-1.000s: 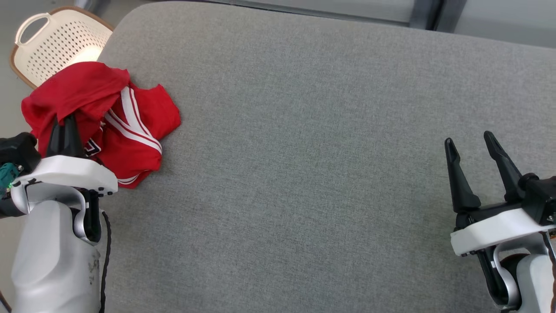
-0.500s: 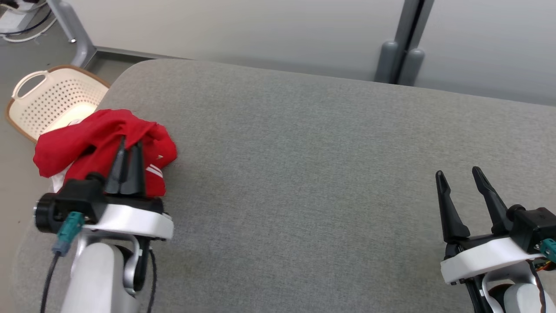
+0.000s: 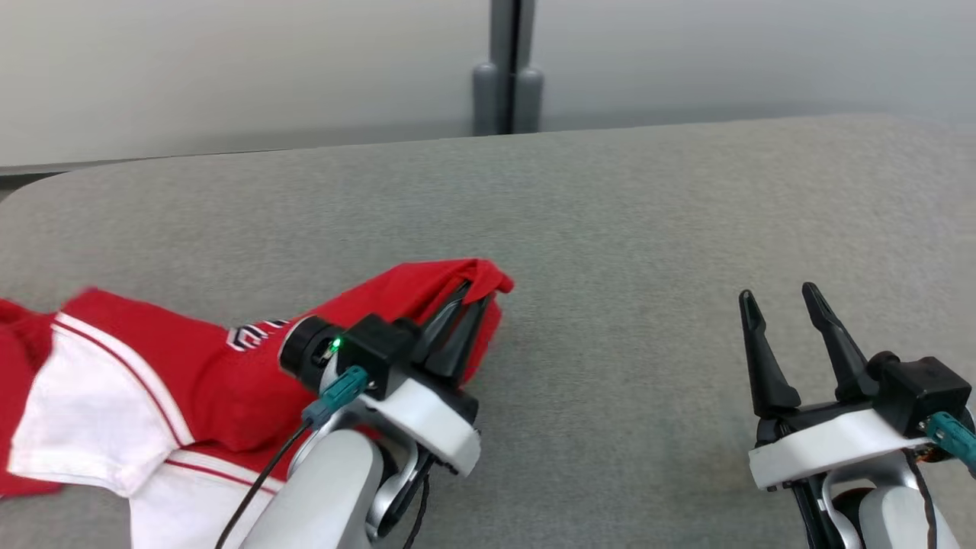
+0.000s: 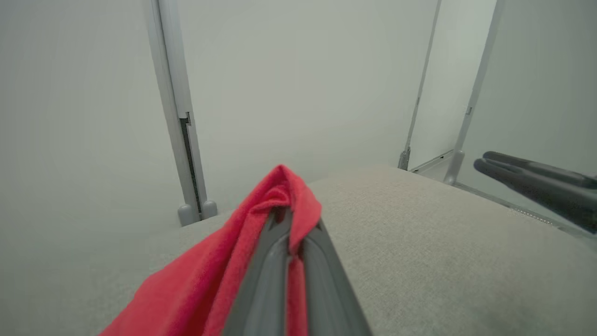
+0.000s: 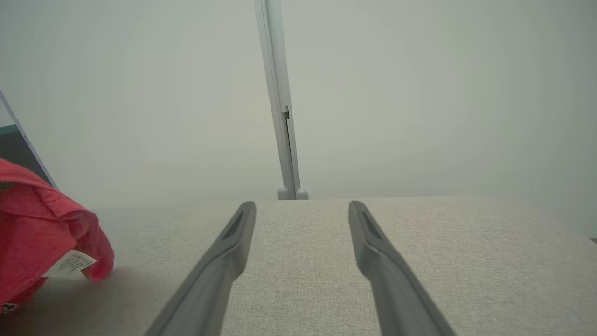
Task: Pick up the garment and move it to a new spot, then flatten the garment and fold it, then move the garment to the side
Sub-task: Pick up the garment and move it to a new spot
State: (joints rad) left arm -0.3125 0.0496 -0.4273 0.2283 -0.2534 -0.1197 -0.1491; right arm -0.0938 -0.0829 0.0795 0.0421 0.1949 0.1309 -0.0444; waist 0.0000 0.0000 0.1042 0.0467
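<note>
Left hand (image 3: 473, 299) tight on garment (image 3: 191, 374), grey post (image 3: 507, 76) beyond table (image 3: 625, 229).

garment (image 3: 137, 366): cut off by head view's left and bottom edges; near part hidden behind left arm (image 3: 328, 488)
garment print (image 3: 252, 333): partly covered, unreadable
left pincer (image 3: 469, 305): tips buried in red fold
garment tag (image 5: 70, 263): text too small to read
right pincer (image 4: 485, 165): blurred, cut off by left wrist view's right edge
</note>
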